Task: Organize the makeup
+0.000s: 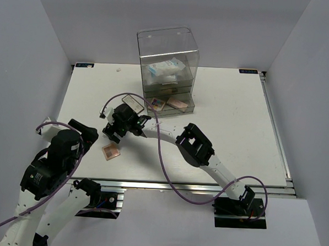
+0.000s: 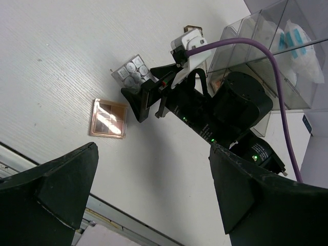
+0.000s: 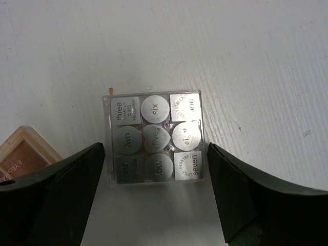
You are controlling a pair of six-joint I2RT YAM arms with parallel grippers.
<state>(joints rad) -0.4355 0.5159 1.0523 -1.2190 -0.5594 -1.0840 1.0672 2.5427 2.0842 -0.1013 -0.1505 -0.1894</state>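
A clear white-grid palette (image 3: 154,137) with numbered silver pans lies flat on the table, also seen from above (image 1: 133,104). My right gripper (image 3: 156,205) is open and hovers over it, one finger on each side, touching nothing; from above it (image 1: 129,115) sits right over the palette. A peach palette (image 1: 111,151) lies on the table to the left, also in the left wrist view (image 2: 108,119). My left gripper (image 2: 154,200) is open and empty, held above the table's near left part (image 1: 84,132).
The tall clear acrylic drawer box (image 1: 168,51) stands at the back centre, with a white-and-blue packet (image 1: 166,68) in its top and two flat palettes (image 1: 156,104) in its open bottom drawer. The table's front rail (image 1: 178,184) runs below the arms.
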